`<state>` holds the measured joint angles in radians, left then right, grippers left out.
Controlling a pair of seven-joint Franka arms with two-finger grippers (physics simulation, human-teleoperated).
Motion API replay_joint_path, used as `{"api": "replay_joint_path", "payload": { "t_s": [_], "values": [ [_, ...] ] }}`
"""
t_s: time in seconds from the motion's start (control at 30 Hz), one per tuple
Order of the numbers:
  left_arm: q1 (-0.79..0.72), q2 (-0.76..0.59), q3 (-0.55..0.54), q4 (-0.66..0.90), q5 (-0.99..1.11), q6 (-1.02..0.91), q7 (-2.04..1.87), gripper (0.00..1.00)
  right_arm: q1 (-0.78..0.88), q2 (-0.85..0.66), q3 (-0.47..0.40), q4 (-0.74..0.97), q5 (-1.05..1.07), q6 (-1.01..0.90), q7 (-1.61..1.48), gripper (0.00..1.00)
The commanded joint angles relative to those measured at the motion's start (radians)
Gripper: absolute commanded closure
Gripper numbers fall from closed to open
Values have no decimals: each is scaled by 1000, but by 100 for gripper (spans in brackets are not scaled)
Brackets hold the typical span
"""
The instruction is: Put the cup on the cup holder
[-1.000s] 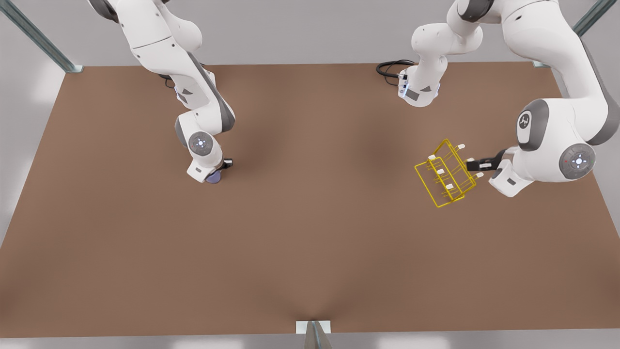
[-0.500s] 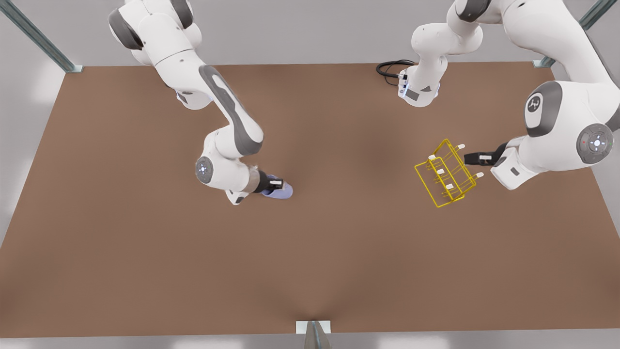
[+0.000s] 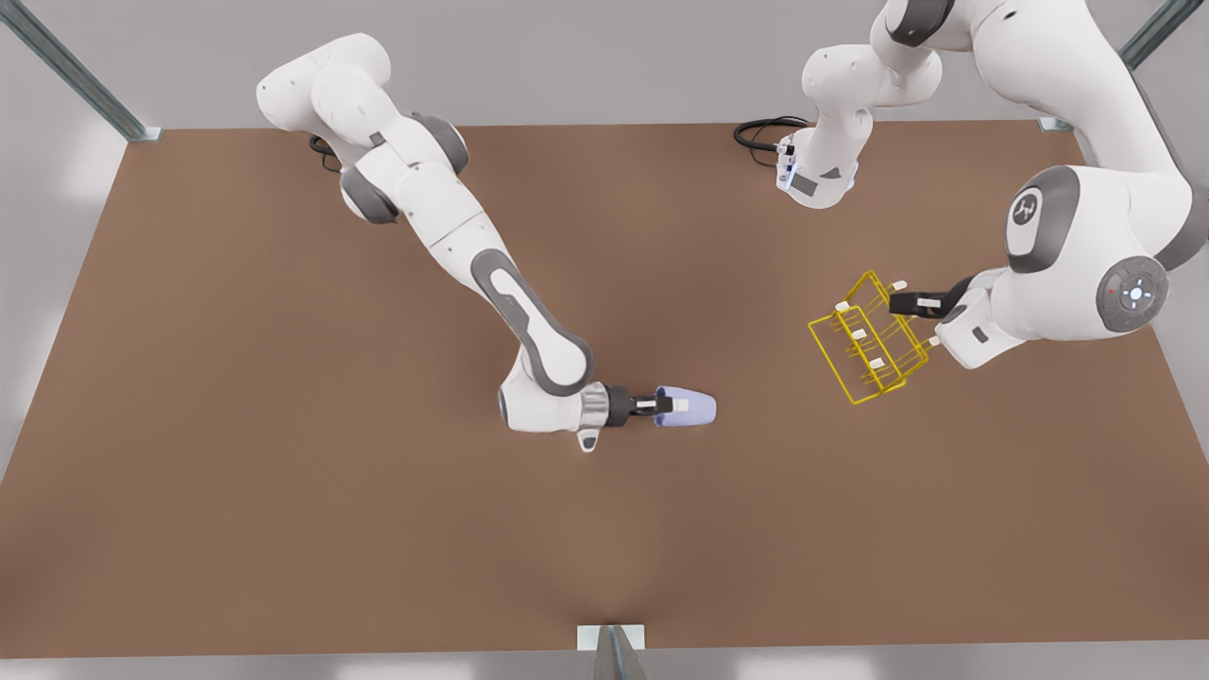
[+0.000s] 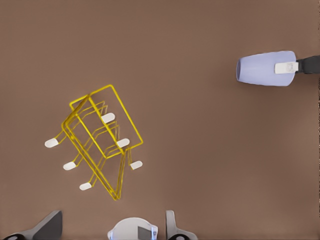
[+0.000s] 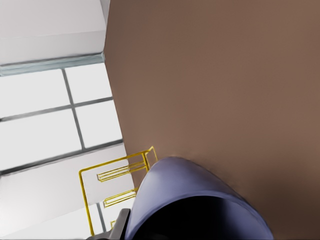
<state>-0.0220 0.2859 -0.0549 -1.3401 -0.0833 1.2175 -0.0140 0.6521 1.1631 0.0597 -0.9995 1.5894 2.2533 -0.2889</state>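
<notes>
Carried rackward, cup [image 3: 688,408] held sideways by right gripper [image 3: 661,406]; left gripper [image 3: 909,302], seemingly open, beside cup holder [image 3: 867,340].

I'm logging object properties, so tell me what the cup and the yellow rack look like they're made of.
The cup, held sideways by the right gripper, looks like matte plastic or glazed ceramic: uniform lavender-blue, opaque, no gloss; which one is unclear. The cup holder looks like thin painted or coated metal wire: bright yellow open frame with white-capped prongs. The left gripper sits at its edge.

Brown table [image 3: 283,491]; black cable [image 3: 758,132] coiled at far edge.
</notes>
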Motion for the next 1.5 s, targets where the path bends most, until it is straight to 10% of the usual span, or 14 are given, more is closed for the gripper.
{"api": "replay_joint_path", "payload": {
  "t_s": [0.0, 0.13, 0.17, 0.23, 0.73, 0.93, 1.03, 1.1, 1.2, 1.47],
  "values": [
    [-6, -5, -2, -24, -10, 27, -55, 0, 4, 6, 0, 5, 57, 2, -403, 79],
    [-59, -13, 3, -56, -9, 60, -113, 0, 1, 6, -1, 4, 58, 2, -395, 79],
    [-59, -13, 3, -57, -12, 62, -115, 0, 1, 6, -1, 4, 58, 2, -392, 31],
    [-59, -13, 3, -60, -12, 60, -115, 0, 1, 6, -1, -4, 103, 2, -401, 0],
    [-217, 107, -16, -1, -101, 128, -659, 0, -160, -115, 5, -200, -154, -139, -394, 0],
    [-372, 274, -19, -67, -67, 652, -1886, 0, -591, -269, 6, -38, -1238, -1068, -231, 0],
    [-371, 299, -19, -122, -65, 945, -2516, 0, -560, -704, 123, 15, -1769, -1121, 196, 0],
    [-368, 328, -19, -122, -67, 1054, -2854, 0, -628, -896, 247, -50, -1691, -1203, 401, 0],
    [-368, 346, -19, -137, -67, 1137, -3149, 0, -489, -933, 74, -133, -1594, -1161, 410, 0],
    [-357, 424, -19, -139, -61, 1298, -3388, 0, -471, -928, 71, -176, -1576, -1163, 415, 0]
  ]
}}
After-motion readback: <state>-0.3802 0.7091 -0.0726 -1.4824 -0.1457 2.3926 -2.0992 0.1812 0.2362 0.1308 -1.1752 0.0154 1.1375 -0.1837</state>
